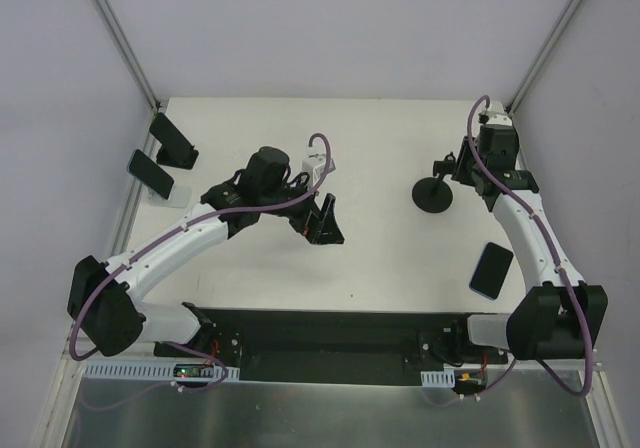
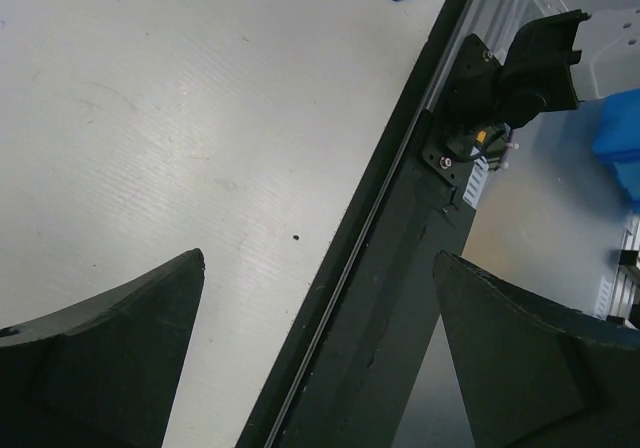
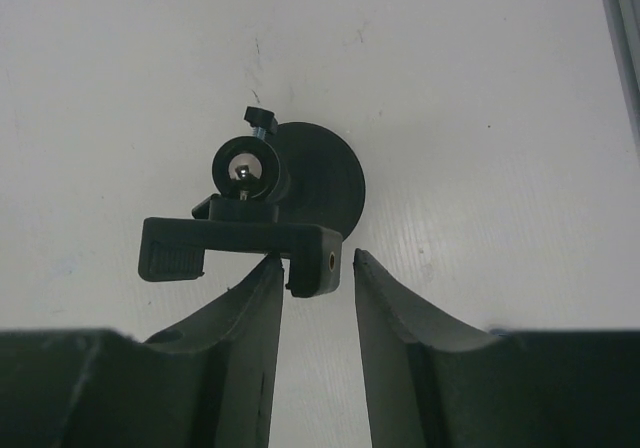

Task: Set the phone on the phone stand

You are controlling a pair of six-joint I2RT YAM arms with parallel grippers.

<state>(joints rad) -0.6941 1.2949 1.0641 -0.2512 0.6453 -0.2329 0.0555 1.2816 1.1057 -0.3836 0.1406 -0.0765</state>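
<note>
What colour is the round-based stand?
The stand is black, clearest in the right wrist view.

The left arm (image 1: 190, 233) bends at its near-left elbow and stretches forward and rightward to mid-tabletop (image 1: 400, 258). The left claw (image 1: 322, 226) points down and toward the near edge, its fingers (image 2: 120, 358) spread wide apart. The right arm (image 1: 535, 238) runs forward along the right side, its wrist turned left. The right claw (image 3: 315, 268) points leftward, its jaws drawn near each other with a narrow gap between them. They pinch nothing.
</note>
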